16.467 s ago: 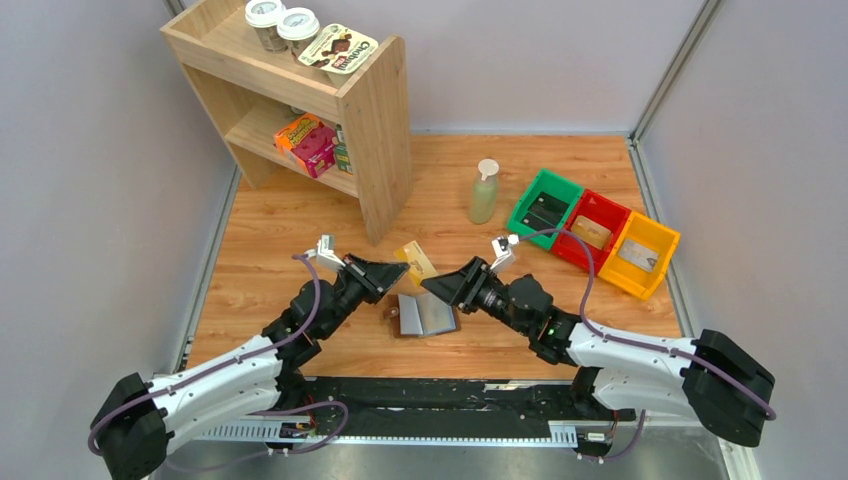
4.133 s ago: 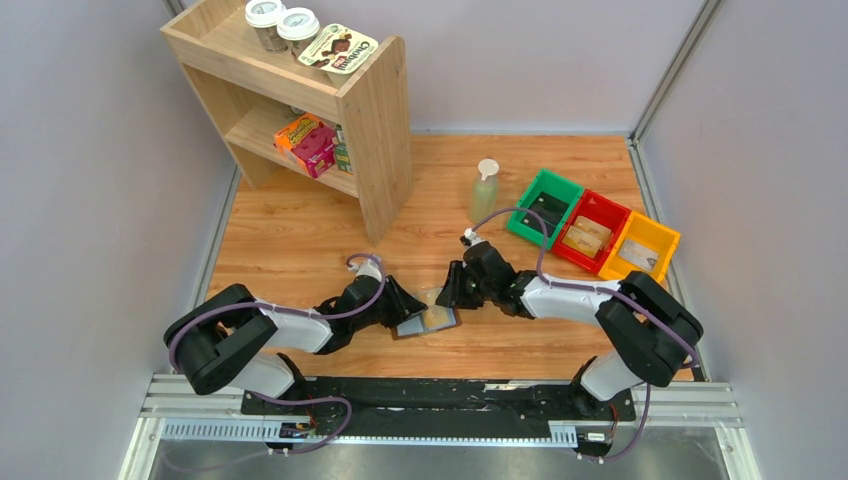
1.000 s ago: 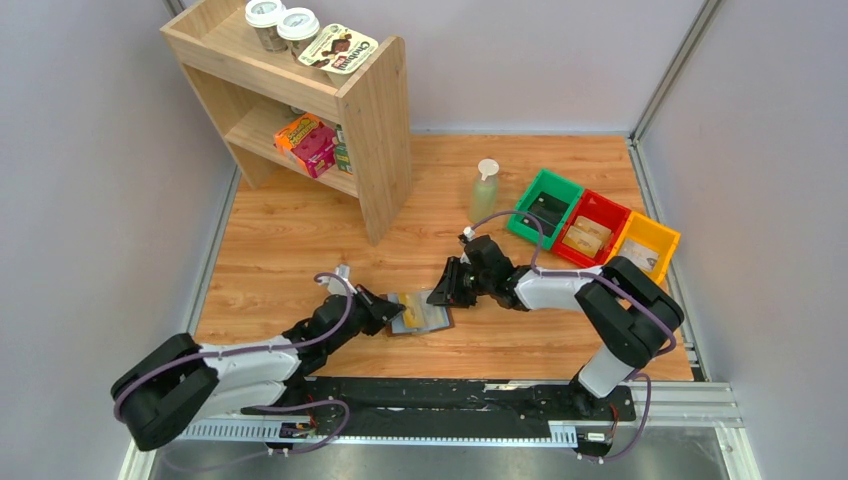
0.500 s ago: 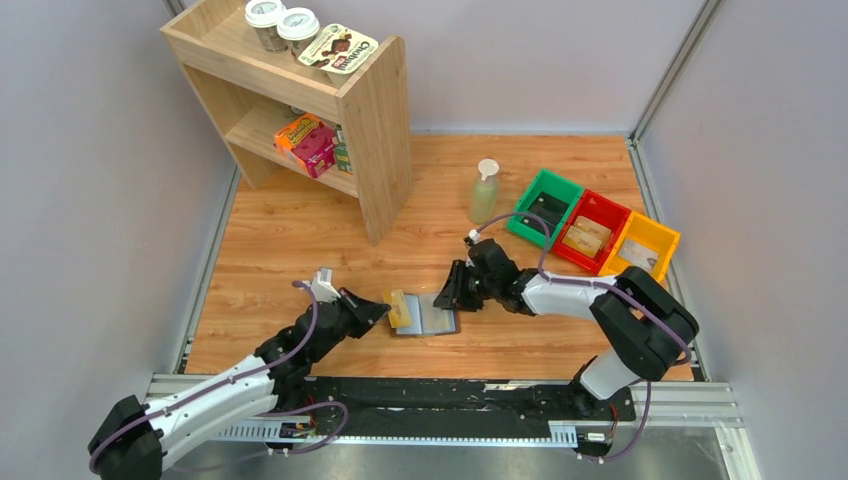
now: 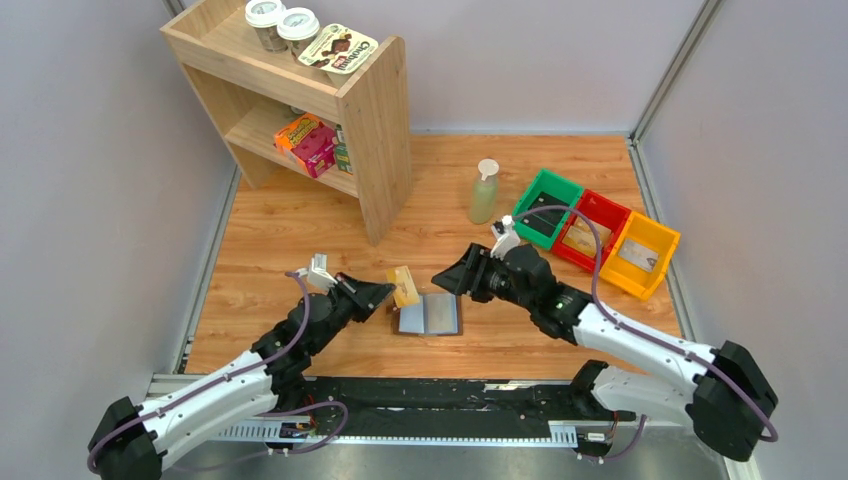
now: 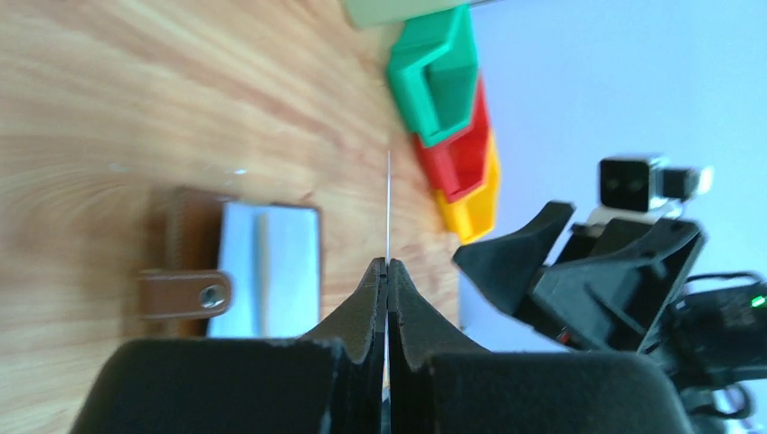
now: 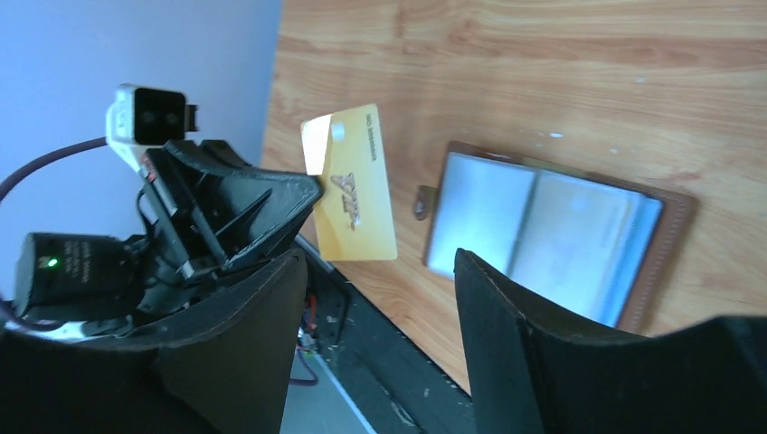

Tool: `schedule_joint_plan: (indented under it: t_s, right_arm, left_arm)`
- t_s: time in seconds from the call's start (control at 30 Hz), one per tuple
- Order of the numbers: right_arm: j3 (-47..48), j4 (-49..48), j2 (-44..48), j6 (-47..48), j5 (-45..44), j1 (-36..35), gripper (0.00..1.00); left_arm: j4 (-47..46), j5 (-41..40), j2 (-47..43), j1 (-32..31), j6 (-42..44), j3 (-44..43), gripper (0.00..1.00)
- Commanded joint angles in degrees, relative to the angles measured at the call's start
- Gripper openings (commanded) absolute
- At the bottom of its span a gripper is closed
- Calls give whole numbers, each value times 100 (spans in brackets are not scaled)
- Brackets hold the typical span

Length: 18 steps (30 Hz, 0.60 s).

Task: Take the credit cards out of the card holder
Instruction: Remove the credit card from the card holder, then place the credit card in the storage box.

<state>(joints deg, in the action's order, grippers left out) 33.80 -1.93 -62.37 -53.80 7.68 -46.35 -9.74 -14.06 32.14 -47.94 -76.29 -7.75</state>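
At your far left, the wooden shelf unit (image 5: 350,110) stands at the back of the table (image 5: 290,230). Your left gripper (image 5: 385,293) is pinched tight on one edge of a gold credit card (image 5: 405,286) and holds it off the table. The left wrist camera sees that card edge-on, as a thin line rising from the closed fingertips (image 6: 375,289). Just right of it, the card holder (image 5: 430,314) lies spread open and flat on the wood with its grey-blue pockets up. Its snap tab (image 6: 184,294) points toward the left arm, and the held card does not touch it. Your right gripper (image 5: 447,280) hovers over the holder's far side, jaws wide apart with nothing between them. Further right stands a pale green bottle (image 5: 484,192). Beyond it sit the green bin (image 5: 560,183), red bin (image 5: 607,200) and yellow bin (image 5: 655,225) in a row. They hold a dark card (image 5: 545,212), a tan card (image 5: 583,233) and a pale grey card (image 5: 636,256).
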Motion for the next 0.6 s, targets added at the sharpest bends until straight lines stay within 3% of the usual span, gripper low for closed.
schedule_joint_plan:
  t_s: [0.0, 0.23, 0.4, 0.57]
  right_arm:
    - [-567, -1026, 567, -815, -758, -383, 64]
    - [-998, -2169, 849, -1168, -2095, -1148, 61]
    - [-911, -2663, 533, -1159, -2043, -1219, 58]
    - [-735, -2874, 270, -1177, -1981, -1219, 55]
  left_arm:
    - [-976, -175, 222, -22, -446, -306, 0]
    - [-1610, -553, 662, -312, -676, -640, 0]
    - [-1786, -1177, 776, -681, -712, -754, 0]
    - [-2111, -1283, 1022, -822, -764, -772, 0]
